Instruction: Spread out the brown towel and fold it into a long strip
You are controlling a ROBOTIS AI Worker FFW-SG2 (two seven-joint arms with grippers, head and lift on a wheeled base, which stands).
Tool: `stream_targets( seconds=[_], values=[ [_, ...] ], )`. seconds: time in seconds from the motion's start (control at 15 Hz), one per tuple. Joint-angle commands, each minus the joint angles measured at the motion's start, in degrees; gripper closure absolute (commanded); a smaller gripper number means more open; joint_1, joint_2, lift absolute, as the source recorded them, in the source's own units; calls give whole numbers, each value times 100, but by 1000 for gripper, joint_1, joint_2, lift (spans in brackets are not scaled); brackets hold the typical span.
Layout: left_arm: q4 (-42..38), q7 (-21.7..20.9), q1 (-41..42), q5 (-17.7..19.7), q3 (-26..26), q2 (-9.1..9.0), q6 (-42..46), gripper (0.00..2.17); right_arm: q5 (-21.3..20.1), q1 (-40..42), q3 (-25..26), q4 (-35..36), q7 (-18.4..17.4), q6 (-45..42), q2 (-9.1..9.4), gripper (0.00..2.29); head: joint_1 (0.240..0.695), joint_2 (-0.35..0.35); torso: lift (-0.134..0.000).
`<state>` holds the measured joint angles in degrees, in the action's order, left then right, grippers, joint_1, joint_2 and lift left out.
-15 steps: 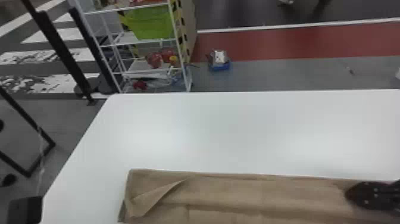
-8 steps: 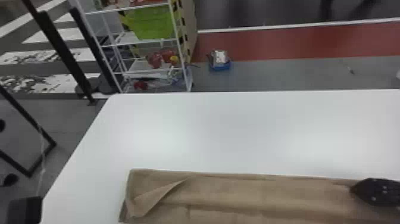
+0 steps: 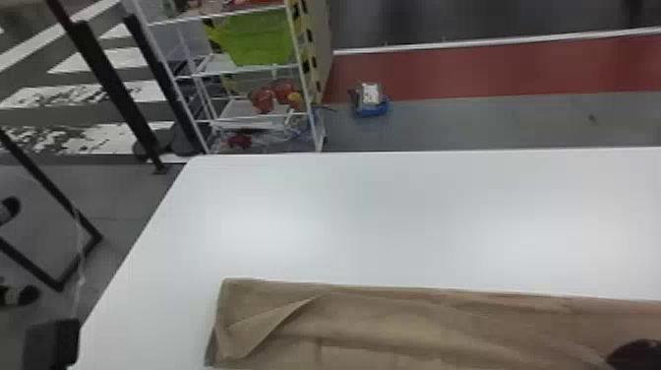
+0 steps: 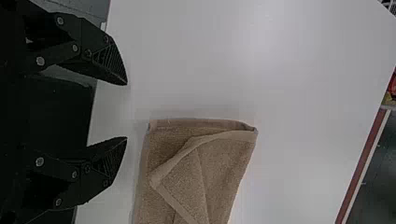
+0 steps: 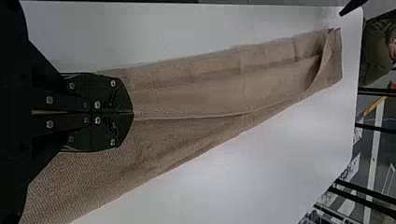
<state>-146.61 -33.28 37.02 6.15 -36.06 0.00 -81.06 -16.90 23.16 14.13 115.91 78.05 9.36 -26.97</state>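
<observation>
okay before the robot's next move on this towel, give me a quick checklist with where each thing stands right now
1. Brown towel in a long strip: ok, roughly.
2. Towel's left end on the table: ok.
3. Corner at that end lying flat: not ok; a flap is turned back.
4. Left gripper open and off the towel: ok.
5. Right gripper shut: ok.
6. Cloth pinched in the right gripper: cannot tell; its tips meet at a fold's edge.
</observation>
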Motion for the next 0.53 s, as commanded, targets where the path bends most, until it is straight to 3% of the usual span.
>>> stream_targets(
  seconds=[0.0, 0.47],
  values=[
    [1, 6, -11, -9, 11, -15, -29, 559, -15, 180, -33, 81, 28, -61, -10, 1420, 695, 226, -123],
    [9, -3, -46, -9, -33, -15, -82, 559, 20, 629, 169, 397, 28, 167, -150, 1305, 695, 245, -123]
  ],
)
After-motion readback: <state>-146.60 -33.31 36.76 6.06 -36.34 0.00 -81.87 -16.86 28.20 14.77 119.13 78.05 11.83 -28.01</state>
